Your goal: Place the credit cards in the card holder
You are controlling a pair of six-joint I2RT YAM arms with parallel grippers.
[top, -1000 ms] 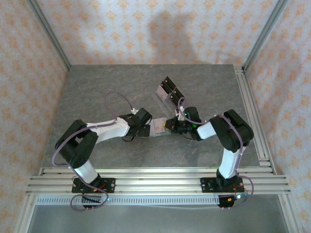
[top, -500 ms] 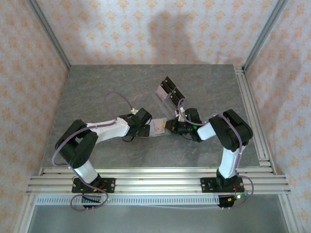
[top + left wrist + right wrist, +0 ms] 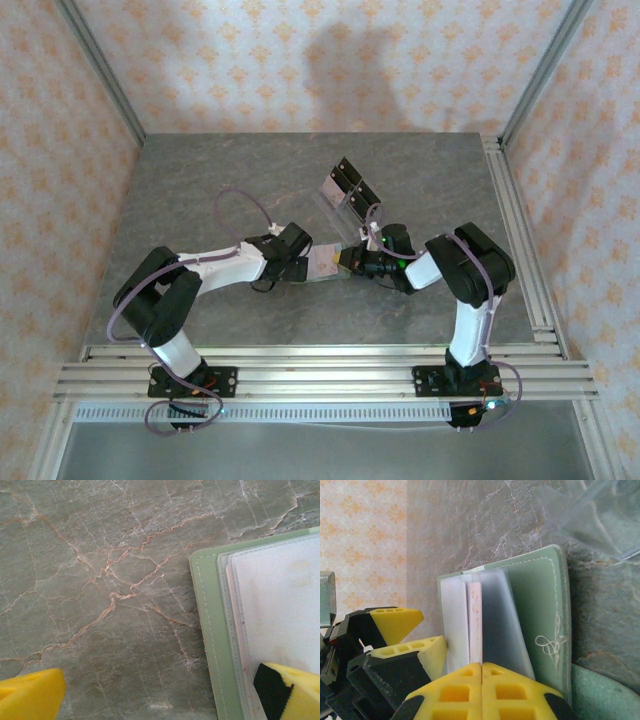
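Right wrist: right hand point(image 3: 481, 672) clenched on credit card point(image 3: 475, 625), left hand point(image 3: 407, 638) spread open steadying card holder point(image 3: 540, 605); slide straight along the sleeve

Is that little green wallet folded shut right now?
No, the card holder lies open, its clear sleeves fanned out with a pale card between them.

soft even light; shadow on back wall point(image 3: 200, 70); wrist views hazy
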